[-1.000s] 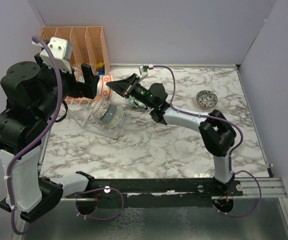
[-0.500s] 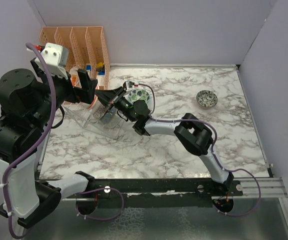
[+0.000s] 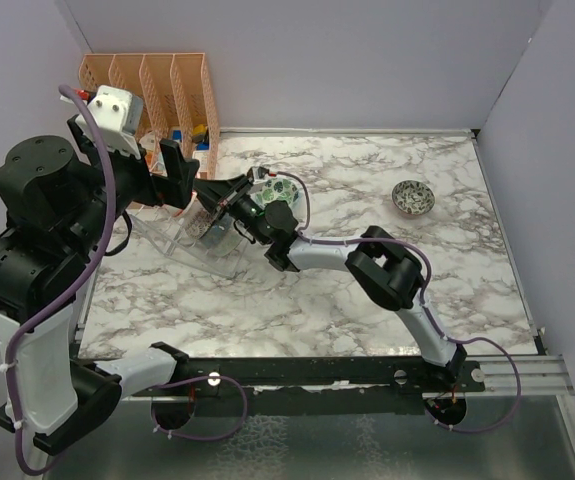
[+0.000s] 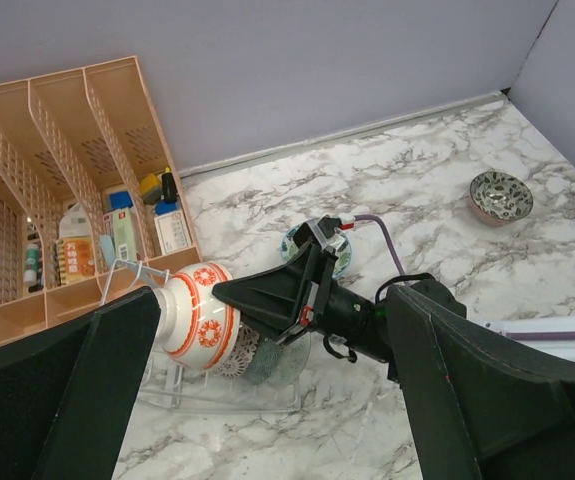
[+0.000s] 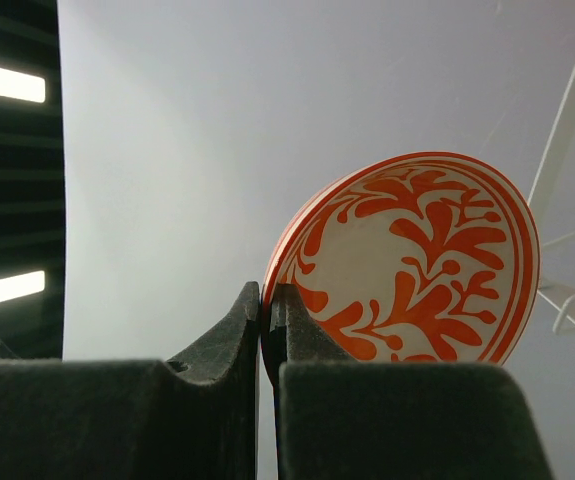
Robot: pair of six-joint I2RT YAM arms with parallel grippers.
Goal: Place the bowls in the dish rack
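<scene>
right gripper (image 5: 267, 300) pinching the rim of the red-orange bowl (image 4: 199, 315), tipped on edge just over the dish rack (image 3: 197, 252), beside the racked bowls (image 4: 262, 358); left gripper (image 3: 177, 172) spread and empty above the rack.

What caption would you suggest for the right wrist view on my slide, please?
Right gripper pinching the rim of the red-orange patterned bowl, held on edge, dish rack prongs at right.

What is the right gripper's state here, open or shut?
Shut on the red-orange bowl: in the right wrist view, the right gripper pinches the bowl's rim between its two fingers.
</scene>
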